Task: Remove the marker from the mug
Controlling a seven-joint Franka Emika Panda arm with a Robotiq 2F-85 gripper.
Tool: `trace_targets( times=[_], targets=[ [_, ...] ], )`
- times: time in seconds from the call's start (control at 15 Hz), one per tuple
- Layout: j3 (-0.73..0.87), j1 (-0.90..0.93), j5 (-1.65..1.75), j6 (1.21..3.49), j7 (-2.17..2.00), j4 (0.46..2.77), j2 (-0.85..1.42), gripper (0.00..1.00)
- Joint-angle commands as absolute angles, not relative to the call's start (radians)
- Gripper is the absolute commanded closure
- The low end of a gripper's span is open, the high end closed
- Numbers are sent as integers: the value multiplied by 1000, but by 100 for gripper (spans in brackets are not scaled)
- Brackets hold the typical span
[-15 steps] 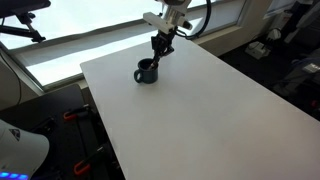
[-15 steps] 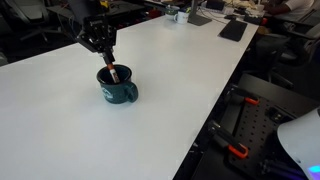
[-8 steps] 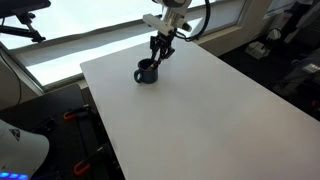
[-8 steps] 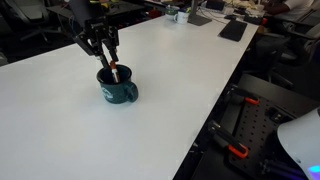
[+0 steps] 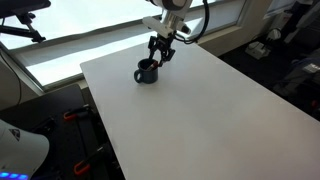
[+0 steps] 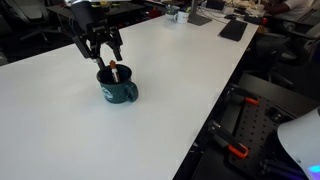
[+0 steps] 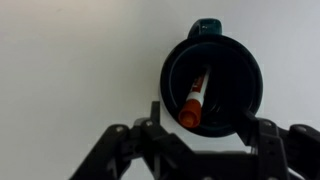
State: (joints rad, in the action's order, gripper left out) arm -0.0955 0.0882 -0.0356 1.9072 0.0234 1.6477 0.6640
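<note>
The dark mug (image 6: 120, 90) stands upright on the white table (image 6: 180, 80), its handle toward the far side in the wrist view. The reddish marker (image 6: 115, 72) leans inside the mug, tip poking above the rim. In the wrist view the marker (image 7: 192, 100) rests against the near inner wall of the mug (image 7: 250, 70). My gripper (image 6: 103, 58) hangs just above the mug, open, its fingers spread to either side of the marker's top without touching it. In the wrist view the gripper (image 7: 208, 120) has the marker's top between its open fingers. In an exterior view the gripper (image 5: 160, 55) sits over the mug (image 5: 146, 72).
A dark flat pad (image 6: 232, 30) and small items lie at the table's far end. The table edge (image 6: 215, 115) drops off toward floor equipment with red clamps (image 6: 235, 150). A bright window ledge (image 5: 70, 50) runs behind the table.
The gripper was shut on the marker's top; its fingers have spread apart and let go, and it has lowered slightly. The marker stays in the mug.
</note>
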Motion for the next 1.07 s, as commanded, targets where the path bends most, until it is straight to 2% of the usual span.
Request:
trace_targets(
  times=[0.0, 0.33, 0.4, 0.47, 1.0],
  targets=[
    [-99, 84, -46, 1929, 50, 1664, 653, 58],
    [-100, 81, -48, 1946, 55, 1669, 650, 96],
    [-100, 81, -49, 1947, 58, 1669, 649, 99],
    [-100, 81, -51, 1949, 58, 1670, 648, 95],
    [-94, 80, -57, 1963, 41, 1682, 631, 95]
  ],
)
